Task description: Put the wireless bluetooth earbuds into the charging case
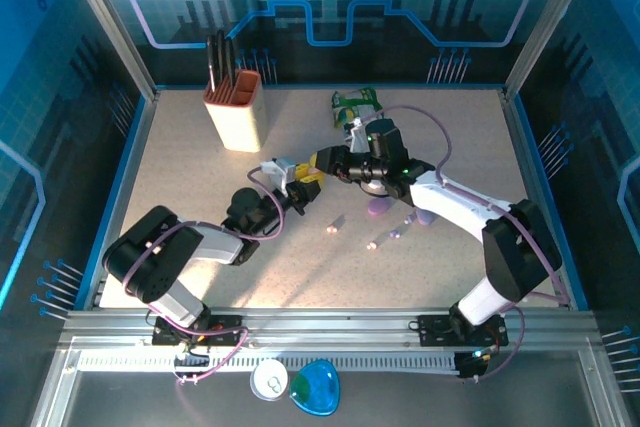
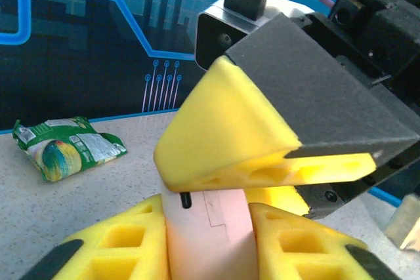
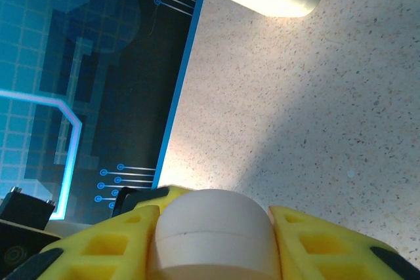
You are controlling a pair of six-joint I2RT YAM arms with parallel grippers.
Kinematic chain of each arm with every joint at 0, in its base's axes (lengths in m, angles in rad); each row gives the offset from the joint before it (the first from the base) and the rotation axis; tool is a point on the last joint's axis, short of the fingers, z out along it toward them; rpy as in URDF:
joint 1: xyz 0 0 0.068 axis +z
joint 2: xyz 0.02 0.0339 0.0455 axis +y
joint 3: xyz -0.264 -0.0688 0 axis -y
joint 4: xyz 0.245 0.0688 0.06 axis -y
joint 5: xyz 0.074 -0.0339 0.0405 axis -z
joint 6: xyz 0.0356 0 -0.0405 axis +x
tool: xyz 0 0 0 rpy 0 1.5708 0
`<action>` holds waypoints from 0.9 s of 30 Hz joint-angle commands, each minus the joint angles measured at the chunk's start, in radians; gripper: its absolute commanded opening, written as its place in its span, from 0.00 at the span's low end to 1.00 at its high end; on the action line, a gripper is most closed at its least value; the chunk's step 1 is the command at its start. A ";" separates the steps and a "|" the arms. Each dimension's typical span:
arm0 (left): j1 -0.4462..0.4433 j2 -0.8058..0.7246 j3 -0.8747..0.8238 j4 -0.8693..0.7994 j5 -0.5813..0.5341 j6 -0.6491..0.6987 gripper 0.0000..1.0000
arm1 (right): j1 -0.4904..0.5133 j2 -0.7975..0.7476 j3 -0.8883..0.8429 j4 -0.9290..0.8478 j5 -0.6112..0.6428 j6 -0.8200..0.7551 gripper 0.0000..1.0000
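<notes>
None of the earbuds (image 1: 372, 243) sits in a case yet, as far as the pictures show. At least three tiny pale pieces lie loose on the desk (image 1: 200, 247) just right of centre in the top view, well apart from one another and from both grippers.

One pale pink charging case (image 2: 210, 240) is the object in hand, lifted off the desk near the middle of the top view, where the two arms meet. The left gripper (image 2: 207, 214) pinches it from both sides, its yellow fingers (image 2: 125, 240) pressed against the case's flanks at the bottom of the left wrist view. The right gripper (image 3: 213, 211) clamps a pale rounded shell with a seam line, low in the right wrist view. This looks like the same case held from its other end, though the pictures do not settle that. The seam appears closed in both wrist views.

A lilac case (image 1: 378, 209) rests on the desk just below the right gripper in the top view, near the loose earbuds. A cream holder (image 1: 235, 107) with dark utensils stands toward the upper left, and a green packet (image 1: 355, 105) lies toward the upper middle.

The task seems to be at its start. The case has been picked up but probably needs opening, and every earbud is yet to be picked up and seated.
</notes>
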 commanded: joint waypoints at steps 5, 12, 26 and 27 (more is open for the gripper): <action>0.000 -0.045 0.006 0.021 0.072 -0.039 0.14 | -0.004 -0.086 -0.018 0.008 -0.053 -0.131 0.62; 0.076 -0.178 0.038 -0.117 0.459 -0.340 0.07 | -0.066 -0.183 -0.064 0.036 -0.310 -0.454 0.79; 0.113 -0.235 0.107 -0.068 0.697 -0.683 0.00 | -0.089 -0.254 -0.137 0.129 -0.528 -0.423 0.52; 0.113 -0.229 0.107 -0.051 0.701 -0.694 0.00 | -0.089 -0.253 -0.139 0.146 -0.531 -0.414 0.48</action>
